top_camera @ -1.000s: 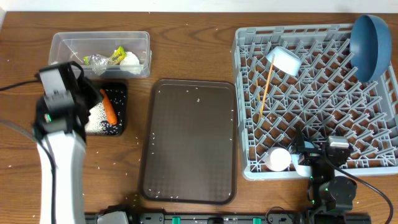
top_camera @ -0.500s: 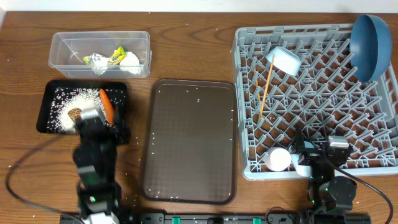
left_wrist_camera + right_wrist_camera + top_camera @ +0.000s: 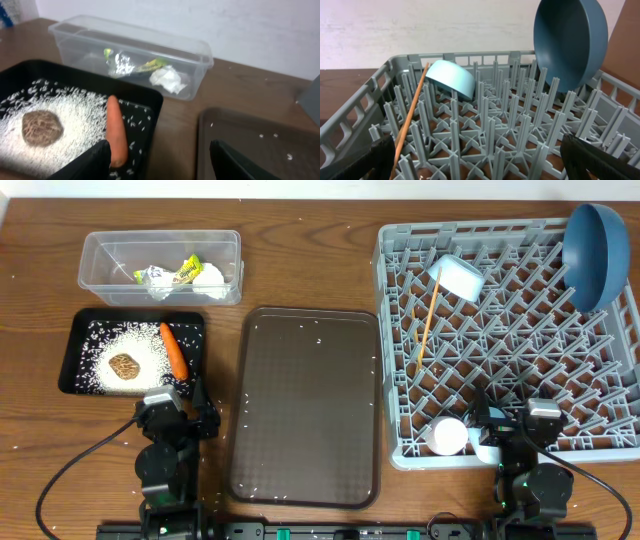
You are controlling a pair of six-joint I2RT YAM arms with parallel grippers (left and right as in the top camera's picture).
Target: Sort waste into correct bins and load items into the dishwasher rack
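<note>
The wooden table (image 3: 300, 260) carries four items. Far left: clear tub (image 3: 100, 252). Left, nearer: black tray (image 3: 70, 365). Centre: brown serving tray (image 3: 305, 410). Right: grey rack (image 3: 386, 330).

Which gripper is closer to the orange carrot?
Left. The left gripper sits right beside the black tray holding the carrot; the right gripper is far off at the grey rack.

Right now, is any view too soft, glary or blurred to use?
Overhead: sharp and evenly lit, with rice grains distinct. Left wrist: soft throughout, glare on the silvery wrapper in the clear tub. Right wrist: rack crisp, the hand's fingers dark and blurred.
</note>
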